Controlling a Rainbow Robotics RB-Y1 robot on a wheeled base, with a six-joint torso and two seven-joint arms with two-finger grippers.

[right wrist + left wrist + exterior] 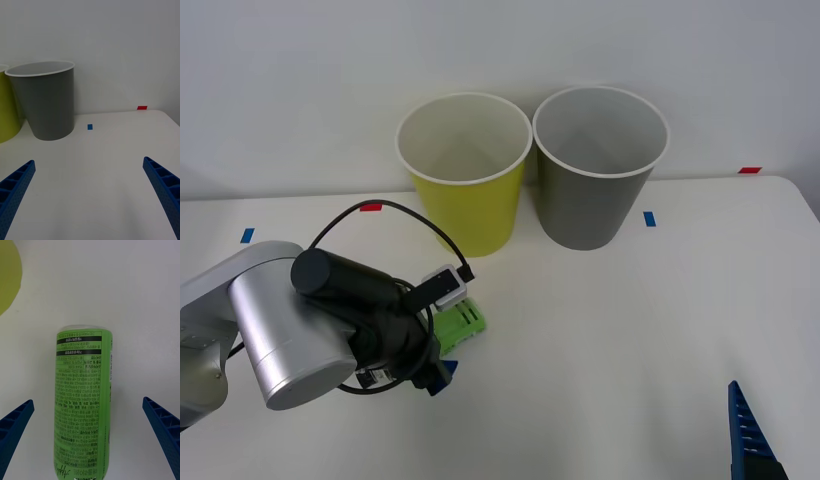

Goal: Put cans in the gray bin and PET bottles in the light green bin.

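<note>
blue ribbed fingers of the left gripper (90, 435) stand wide apart on either side of the pet bottle (84, 405), which lies on its side on the white table (620, 340) near its front left part, not clamped. behind it, by the back edge, the light green bin (465, 175) and gray bin (598, 170) stand just beside each other. near the front right corner the right gripper (90, 195) hangs spread open.
</note>
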